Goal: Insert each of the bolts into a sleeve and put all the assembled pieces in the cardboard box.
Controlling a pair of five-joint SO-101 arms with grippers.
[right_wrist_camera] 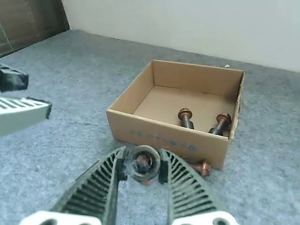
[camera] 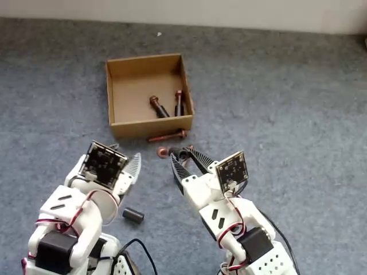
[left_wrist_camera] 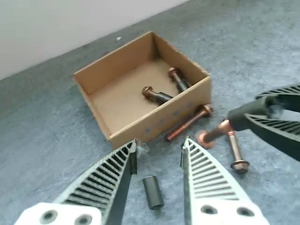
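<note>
Right gripper (right_wrist_camera: pixel 142 154) is clamping a bolt (right_wrist_camera: pixel 143 164), end-on from its own wrist, side-on from the left; left gripper (left_wrist_camera: pixel 161 142) is hanging partly open near a sleeve (left_wrist_camera: pixel 152 191).

- Soft, even light lies over the grey carpeted bench (camera: pixel 275 97) in every view, moderately bright.
- The cardboard box (camera: pixel 150 128) casts only a thin, faint shadow at its base.
- The pale wall (right_wrist_camera: pixel 187 23) is the brightest area.
- Bolt heads (right_wrist_camera: pixel 185 114) gleam dully.
</note>
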